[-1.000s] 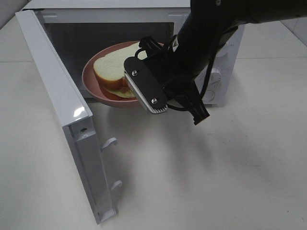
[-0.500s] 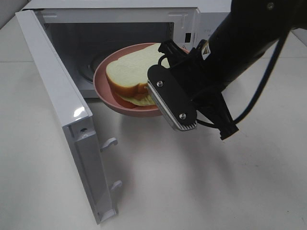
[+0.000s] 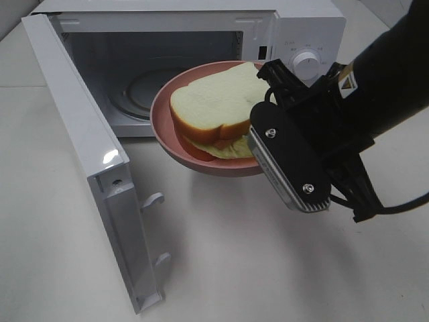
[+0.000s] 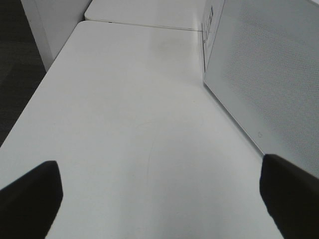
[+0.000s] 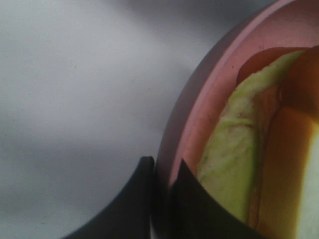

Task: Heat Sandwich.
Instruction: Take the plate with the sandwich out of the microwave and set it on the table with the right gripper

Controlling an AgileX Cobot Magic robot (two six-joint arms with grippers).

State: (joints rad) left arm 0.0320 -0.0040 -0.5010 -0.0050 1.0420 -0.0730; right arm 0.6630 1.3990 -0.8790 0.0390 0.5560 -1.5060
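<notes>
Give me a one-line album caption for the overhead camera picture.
The right gripper holds a pink plate with the sandwich in front of the open microwave.

The high camera looks down from the near side over the worktop (image 3: pixel 268 268). The left wrist camera faces bare worktop. The right wrist camera sits close against the plate (image 5: pixel 199 114), which the high view shares.

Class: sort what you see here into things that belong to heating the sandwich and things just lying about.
Belong to the job: sandwich; pink plate; microwave with open door; right gripper, jaws shut on the plate's rim.

Just about: left gripper, jaws open, holding nothing; white table.
</notes>
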